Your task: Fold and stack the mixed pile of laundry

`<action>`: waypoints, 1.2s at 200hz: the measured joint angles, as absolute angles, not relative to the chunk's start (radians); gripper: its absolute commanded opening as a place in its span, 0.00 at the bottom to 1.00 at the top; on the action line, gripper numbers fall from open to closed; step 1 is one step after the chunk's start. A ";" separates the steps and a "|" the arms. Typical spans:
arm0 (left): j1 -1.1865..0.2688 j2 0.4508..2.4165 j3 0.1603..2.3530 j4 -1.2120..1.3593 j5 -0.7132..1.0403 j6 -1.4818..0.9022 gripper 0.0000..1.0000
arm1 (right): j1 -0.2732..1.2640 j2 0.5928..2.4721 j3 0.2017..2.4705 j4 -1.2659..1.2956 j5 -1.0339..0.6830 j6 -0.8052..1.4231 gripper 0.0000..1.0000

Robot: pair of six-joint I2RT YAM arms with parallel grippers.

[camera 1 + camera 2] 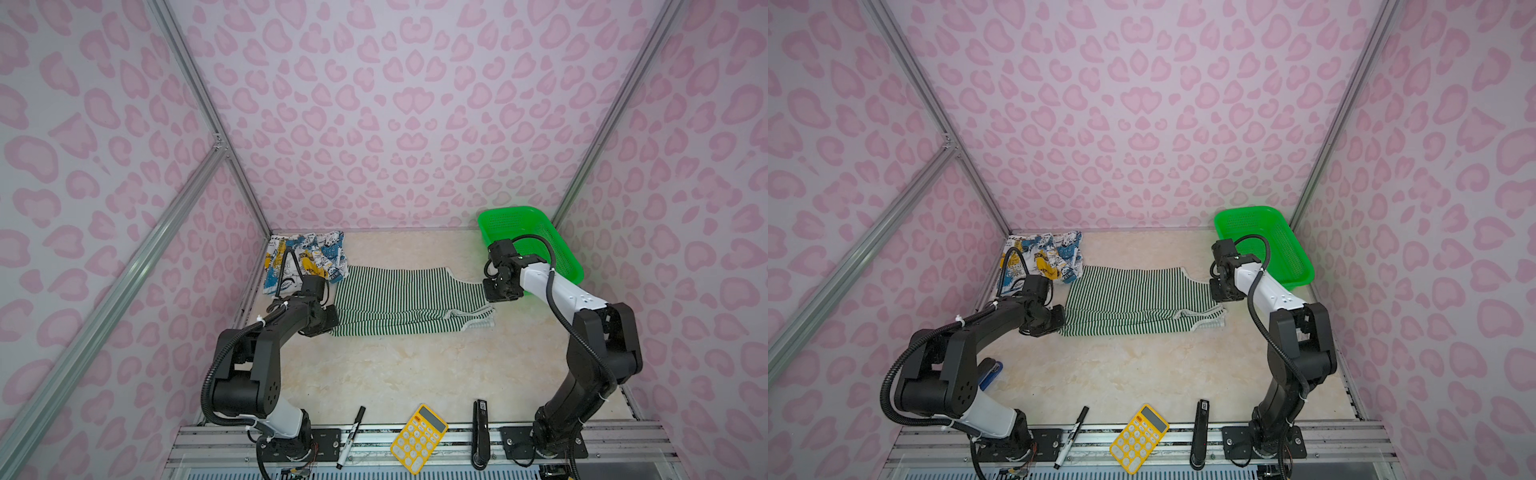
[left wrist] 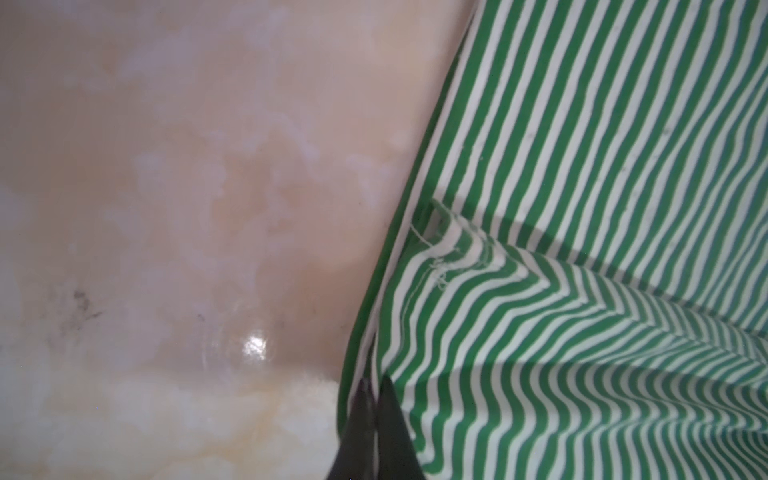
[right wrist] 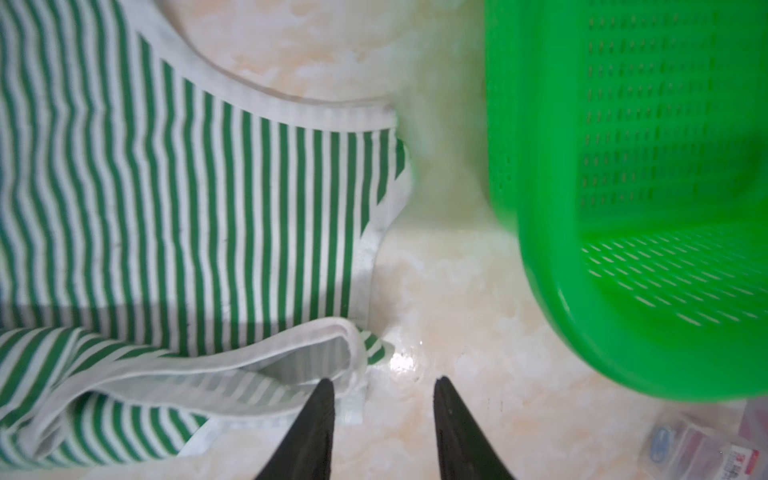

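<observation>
Toward far edge of table [image 1: 415, 374], striped garment [image 1: 399, 299] runs left–right; left gripper [image 2: 376, 384] pinches one end, right gripper [image 3: 383, 379] parted beside straps.

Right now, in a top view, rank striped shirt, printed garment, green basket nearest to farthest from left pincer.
1. Striped shirt: pinched in the left pincer, left edge.
2. Printed garment: just behind, back-left corner.
3. Green basket: back right, farthest.

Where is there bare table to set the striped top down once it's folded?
Widest bare table: between the striped top and the marker, calculator and black stapler at the front. A narrower strip lies behind it, between the printed garment and the green basket. Crowded: the far-left corner, where both garments meet.
</observation>
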State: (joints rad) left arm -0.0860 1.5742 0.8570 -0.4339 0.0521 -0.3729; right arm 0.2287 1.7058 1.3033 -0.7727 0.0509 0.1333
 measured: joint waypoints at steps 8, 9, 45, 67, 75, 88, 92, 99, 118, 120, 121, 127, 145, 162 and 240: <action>-0.086 1.575 0.861 -0.438 0.052 -0.373 0.03 | 0.244 1.673 1.290 -0.767 0.031 0.121 0.39; -0.086 1.575 0.862 -0.439 0.052 -0.373 0.03 | 0.245 1.671 1.288 -0.767 0.030 0.120 0.38; -0.086 1.580 0.866 -0.443 0.053 -0.373 0.03 | 0.354 1.636 1.227 -0.743 -0.155 0.067 0.39; -0.086 1.581 0.866 -0.443 0.054 -0.373 0.03 | 0.438 1.687 1.219 -0.728 -0.185 0.032 0.43; -0.086 1.581 0.866 -0.443 0.056 -0.373 0.03 | 0.465 1.708 1.222 -0.722 -0.187 0.019 0.44; -0.086 1.581 0.865 -0.443 0.056 -0.373 0.03 | 0.506 1.740 1.231 -0.716 -0.187 -0.002 0.44; -0.086 1.581 0.865 -0.443 0.056 -0.373 0.03 | 0.515 1.750 1.236 -0.716 -0.186 -0.011 0.43; -0.086 1.581 0.865 -0.443 0.056 -0.373 0.03 | 0.526 1.769 1.248 -0.715 -0.186 -0.020 0.41; -0.086 1.581 0.861 -0.442 0.056 -0.373 0.03 | 0.535 1.823 1.286 -0.708 -0.176 -0.020 0.36; -0.086 1.581 0.860 -0.442 0.056 -0.373 0.03 | 0.535 1.828 1.290 -0.708 -0.174 -0.020 0.35; -0.086 1.580 0.860 -0.442 0.056 -0.373 0.03 | 0.535 1.832 1.292 -0.708 -0.174 -0.020 0.35; -0.086 1.580 0.859 -0.442 0.056 -0.373 0.03 | 0.535 1.844 1.301 -0.707 -0.172 -0.019 0.33; -0.086 1.580 0.857 -0.441 0.057 -0.373 0.03 | 0.535 1.879 1.325 -0.707 -0.172 -0.017 0.27; -0.086 1.580 0.857 -0.440 0.057 -0.373 0.03 | 0.529 1.915 1.360 -0.701 -0.173 -0.002 0.22; -0.086 1.579 0.841 -0.437 0.064 -0.373 0.03 | 0.419 1.986 1.457 -0.624 -0.073 0.125 0.28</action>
